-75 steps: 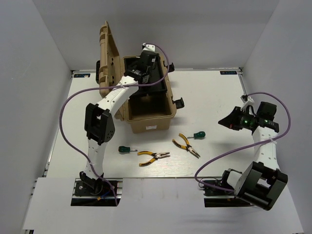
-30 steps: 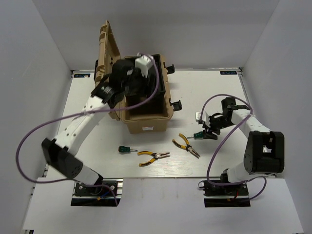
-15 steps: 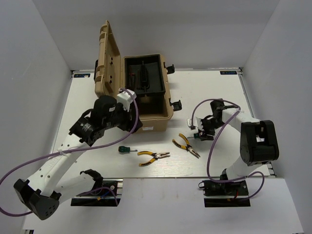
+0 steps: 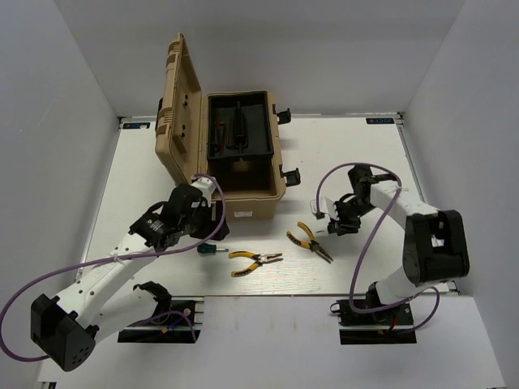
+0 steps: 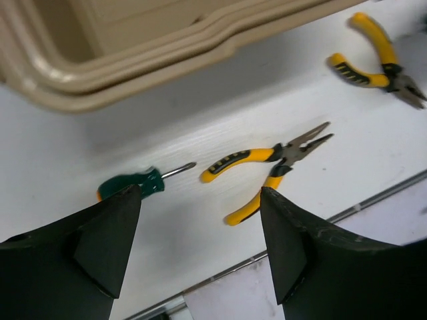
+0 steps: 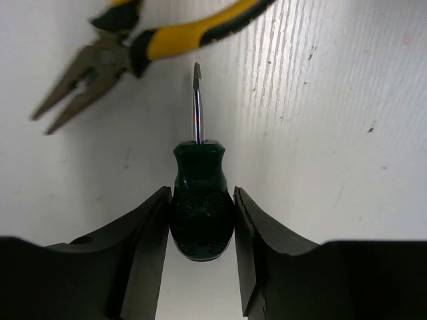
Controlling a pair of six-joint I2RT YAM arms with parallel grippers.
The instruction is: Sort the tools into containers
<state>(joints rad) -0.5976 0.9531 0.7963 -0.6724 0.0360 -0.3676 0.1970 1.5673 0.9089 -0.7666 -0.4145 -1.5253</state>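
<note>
You have the white table [image 4: 365,154] with the tan toolbox [image 4: 247,203] at its far middle. The lid stands open to the left, so both arms can reach in from above. The black tray [image 4: 266,121] sits in the far half of the box, and some thin dark tools [image 4: 235,126] lie in it; which ones, I cannot tell.

Your left hand [image 5: 199,227] is wide open and holds nothing. It hangs low over the left screwdriver [image 5: 133,187], I think to take it next.

Your right hand [image 6: 200,217] has its fingers [image 6: 147,233] pressed on both sides of the green handle of the right screwdriver [image 6: 199,167], which is just being lifted off the table.

The left pliers [image 4: 255,261] and the right pliers [image 4: 310,241] lie between the two screwdrivers, in front of the box, waiting.
</note>
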